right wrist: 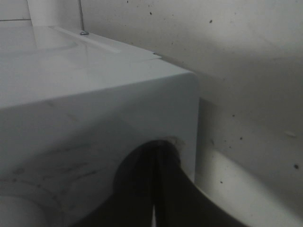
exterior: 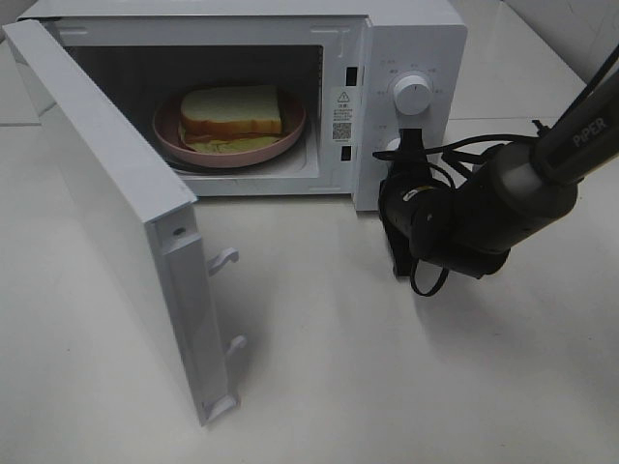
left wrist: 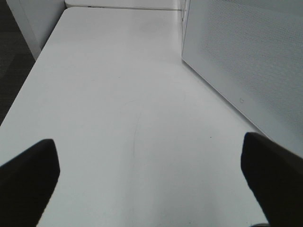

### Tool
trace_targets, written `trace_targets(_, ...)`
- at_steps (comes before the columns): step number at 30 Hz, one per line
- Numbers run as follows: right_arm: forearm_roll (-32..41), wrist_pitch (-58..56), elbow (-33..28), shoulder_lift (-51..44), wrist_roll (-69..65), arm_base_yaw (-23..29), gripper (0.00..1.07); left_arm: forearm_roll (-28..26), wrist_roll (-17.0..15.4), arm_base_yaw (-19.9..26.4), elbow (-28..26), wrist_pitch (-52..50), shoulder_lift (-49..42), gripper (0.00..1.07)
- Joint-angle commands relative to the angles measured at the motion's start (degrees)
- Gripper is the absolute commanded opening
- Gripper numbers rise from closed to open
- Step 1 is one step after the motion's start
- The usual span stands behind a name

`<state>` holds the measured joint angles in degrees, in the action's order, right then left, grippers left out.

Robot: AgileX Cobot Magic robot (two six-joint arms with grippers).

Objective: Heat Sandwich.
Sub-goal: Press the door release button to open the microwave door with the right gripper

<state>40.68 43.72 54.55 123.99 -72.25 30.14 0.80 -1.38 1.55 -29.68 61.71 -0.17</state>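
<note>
A white table (exterior: 387,387) carries everything here, with pale wall panels behind it.

The right gripper (exterior: 394,155) is clenched: in its wrist view the two dark fingers (right wrist: 165,189) lie pressed together with only a thin light slit between them, and nothing is held between them. Their tips sit against the control panel of a white microwave oven (exterior: 416,39), at the lower knob (exterior: 390,146), which they mostly hide. Whether they actually press on that knob cannot be told. The upper knob (exterior: 413,94) stands free just above. Behind the gripper, the black right arm (exterior: 503,208) stretches off to the right, with cables looped around the wrist.

The left gripper (left wrist: 147,142) is released, its fingers (left wrist: 28,182) spread wide apart over bare tabletop. The dotted outer face of the microwave door (left wrist: 241,61) stands just beside it. This gripper does not show in the high view.

The microwave door (exterior: 106,193) is swung wide open towards the left front, its two latch hooks (exterior: 224,259) pointing out from its edge. Inside the cavity, the sandwich (exterior: 232,111) lies flat on a round pink plate (exterior: 290,137), with green and pink filling showing at its front edge, well apart from both grippers.
</note>
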Motion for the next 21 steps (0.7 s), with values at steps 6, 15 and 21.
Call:
trace_targets(6,-4.7,9.0,5.1,-0.6,0.7,-2.6,0.00,-0.3,0.2,0.2,0.1,-0.6,-0.5,1.00)
trace_targets(15,-5.9,5.4,5.0,-0.7,0.8,-2.6,0.00,-0.3,0.2,0.2,0.1,-0.6,-0.5,1.00)
trace_targets(21,-6.3,4.2,1.5,-2.9,1.6,-2.6,0.00,-0.3,0.2,0.2,0.1,-0.6,-0.5,1.00)
